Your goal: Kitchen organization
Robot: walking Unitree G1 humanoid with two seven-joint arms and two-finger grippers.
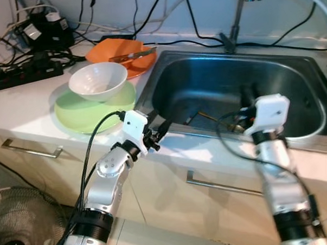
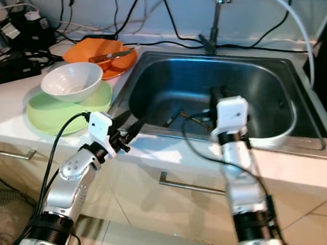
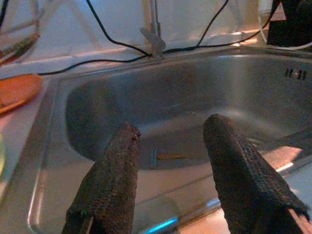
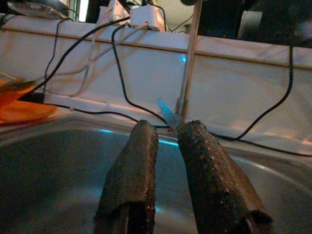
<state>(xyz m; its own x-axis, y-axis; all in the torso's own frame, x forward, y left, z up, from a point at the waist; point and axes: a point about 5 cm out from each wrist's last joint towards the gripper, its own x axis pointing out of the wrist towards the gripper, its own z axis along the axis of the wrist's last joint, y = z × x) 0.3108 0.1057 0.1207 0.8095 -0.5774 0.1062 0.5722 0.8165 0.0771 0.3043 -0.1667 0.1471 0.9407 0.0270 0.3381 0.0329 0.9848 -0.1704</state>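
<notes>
A steel sink [image 1: 215,71] is set into the white counter. A thin yellowish utensil [image 1: 198,116] lies on its bottom, also visible in the left wrist view [image 3: 170,156]. My left gripper [image 1: 161,128] hovers open over the sink's front left rim, with nothing between its fingers [image 3: 117,165]. My right gripper [image 1: 248,100] is held level above the sink on the right, its fingers [image 4: 136,161] close together and holding nothing. Left of the sink, a white bowl [image 1: 97,80] sits on a green plate [image 1: 76,113]. Behind them an orange plate [image 1: 109,49] carries a knife [image 1: 130,55].
A faucet [image 1: 236,21] rises behind the sink, with black cables trailing along the back wall. A power strip [image 1: 20,74] and plugs crowd the back left of the counter. Drawer handles [image 1: 220,185] run below the counter edge, and a fan [image 1: 16,226] stands on the floor at left.
</notes>
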